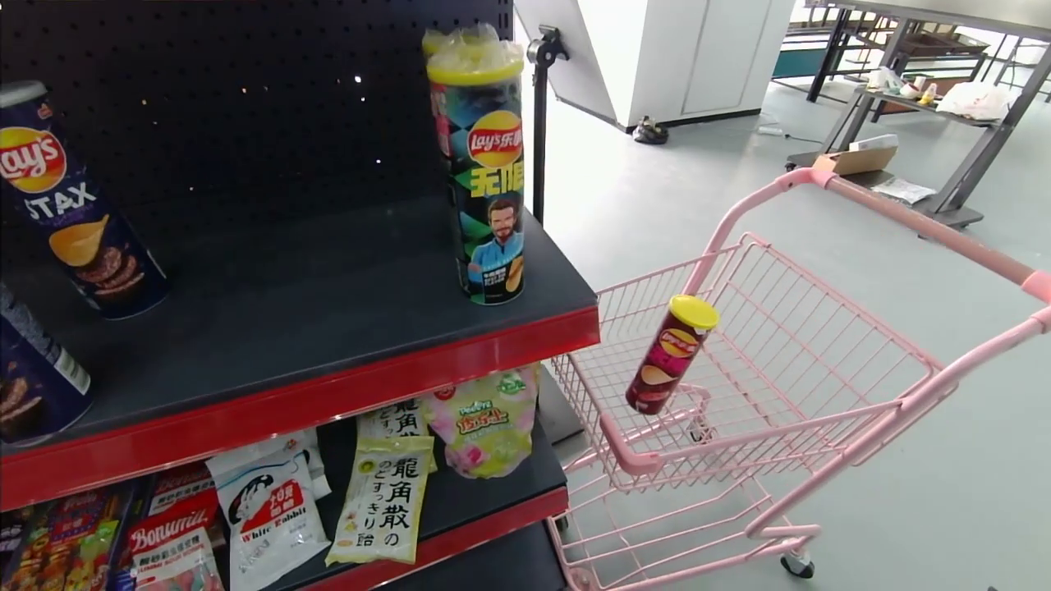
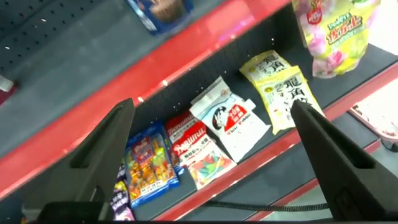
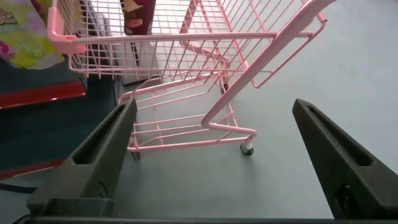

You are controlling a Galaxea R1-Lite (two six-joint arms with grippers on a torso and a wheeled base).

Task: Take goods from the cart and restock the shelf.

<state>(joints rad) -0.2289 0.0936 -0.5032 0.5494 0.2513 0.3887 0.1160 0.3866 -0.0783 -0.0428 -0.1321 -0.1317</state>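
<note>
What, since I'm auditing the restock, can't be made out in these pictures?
- Chip can in the cart: right wrist view, the top edge cuts off its upper part.
- Second can on the top shelf: head view, mostly hidden behind the tall front can.
- Dark can: head view, cut by the left edge.
- Candy packets on the lower shelf: head view, partly under the top shelf.
</note>
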